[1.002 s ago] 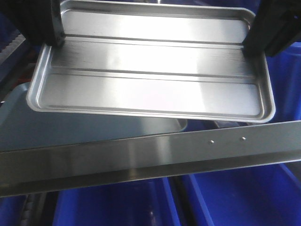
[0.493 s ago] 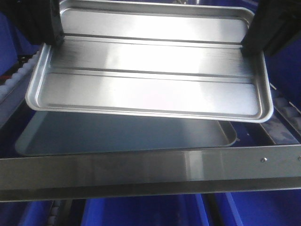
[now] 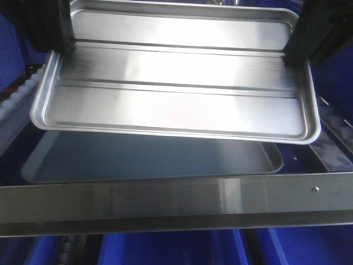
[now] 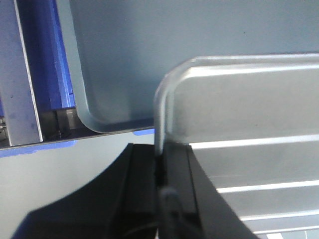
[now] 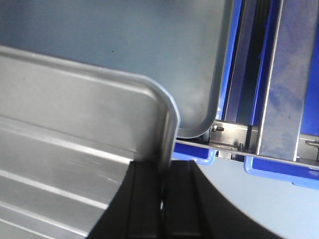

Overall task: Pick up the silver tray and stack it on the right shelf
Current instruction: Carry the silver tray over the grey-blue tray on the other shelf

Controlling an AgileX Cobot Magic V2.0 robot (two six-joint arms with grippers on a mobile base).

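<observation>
The silver tray [image 3: 176,77] hangs level in the air, its two long ridges running left to right. My left gripper [image 3: 62,48] is shut on its left rim, and my right gripper [image 3: 292,55] is shut on its right rim. In the left wrist view the black fingers [image 4: 144,184] pinch the tray's rim [image 4: 159,124] near a rounded corner. The right wrist view shows the same pinch [image 5: 165,174] on the other rim [image 5: 169,129]. Below the tray lies the right shelf, its brushed-steel front bar [image 3: 165,201] crossing the picture.
A larger dull grey tray [image 3: 138,157] rests on the shelf right under the held one. White roller tracks [image 3: 19,91] run along the shelf's left side and more rollers [image 3: 336,124] along its right. Blue bins [image 3: 165,248] sit below the bar.
The shelf bar has levelled out and sunk lower in the picture, and the grey tray under the held one now shows its whole front edge. The silver tray stays gripped at both ends.
</observation>
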